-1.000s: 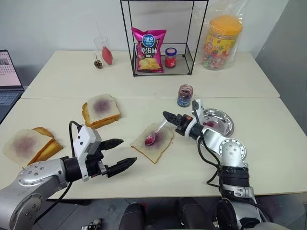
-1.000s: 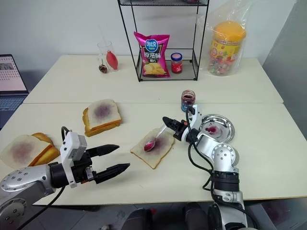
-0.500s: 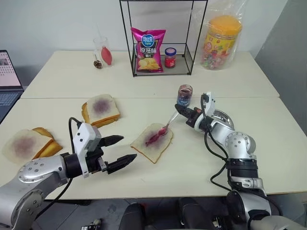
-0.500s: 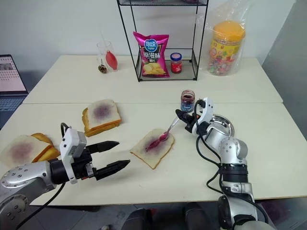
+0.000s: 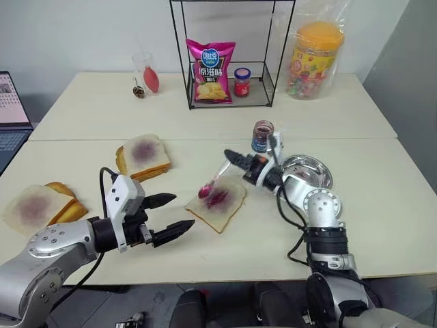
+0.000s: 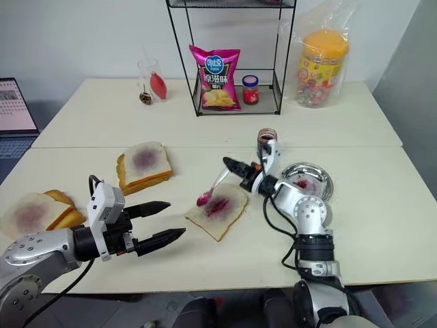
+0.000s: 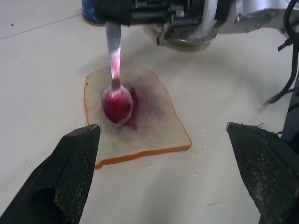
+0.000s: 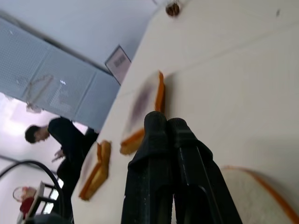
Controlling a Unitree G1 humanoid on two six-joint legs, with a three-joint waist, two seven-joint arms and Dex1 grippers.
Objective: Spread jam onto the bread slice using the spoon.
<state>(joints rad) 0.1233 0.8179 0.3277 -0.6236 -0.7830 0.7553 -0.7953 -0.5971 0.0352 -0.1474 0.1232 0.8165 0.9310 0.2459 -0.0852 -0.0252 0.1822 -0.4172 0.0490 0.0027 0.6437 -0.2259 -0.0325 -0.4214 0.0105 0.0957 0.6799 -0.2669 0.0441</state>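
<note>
Sweeping the spoon (image 5: 214, 180) back across, I have carried its bowl from the middle of the bread slice (image 5: 218, 203) over to the edge nearest my left arm. Half a second ago the bowl lay on the purple patch, towards the far corner by the jam jar (image 5: 262, 136); now it hangs at the slice's rim, slightly raised, with a red blob clinging to it. My right gripper (image 5: 234, 158) is clamped tight on the spoon's handle, fingers pressed together around it. My left gripper (image 5: 171, 216) waits near the slice's near edge, its two fingers spread wide and holding nothing, not touching the bread.

On the slice the jam (image 7: 135, 100) makes one dark smear in the centre, while the margins and corners are bare white. I judge the spreading only partly done: the stroke has dragged colour sideways, yet most of the load sits in the spoon's bowl. The steel dish (image 5: 313, 171) lies beside my right forearm, well clear of the work.
</note>
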